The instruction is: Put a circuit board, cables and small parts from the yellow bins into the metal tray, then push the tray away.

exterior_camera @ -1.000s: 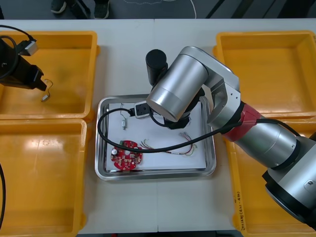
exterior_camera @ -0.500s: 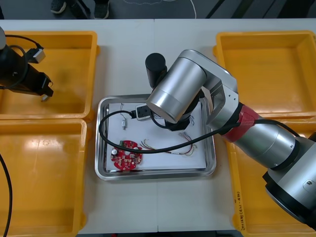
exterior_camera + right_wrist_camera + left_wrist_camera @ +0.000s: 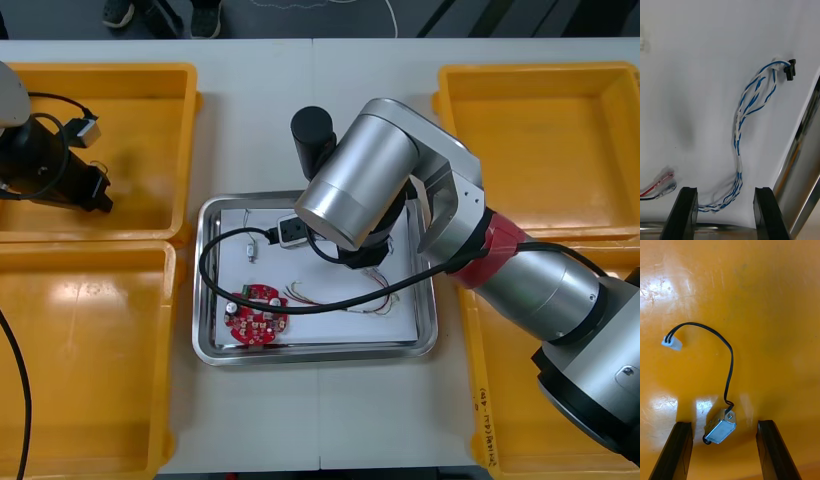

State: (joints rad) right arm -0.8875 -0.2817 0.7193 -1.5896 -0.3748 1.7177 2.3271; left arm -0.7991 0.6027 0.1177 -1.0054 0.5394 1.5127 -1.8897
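Both wide open, left gripper (image 3: 724, 423) is now dropping around the far-left corner bin's (image 3: 140, 110) metal part (image 3: 720, 427), right gripper's (image 3: 725, 191) idling over the tray (image 3: 200, 300).

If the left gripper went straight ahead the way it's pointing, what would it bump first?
Probably the small metal part: it lies between the left gripper's open fingers on the yellow bin's floor, though depth is unclear.
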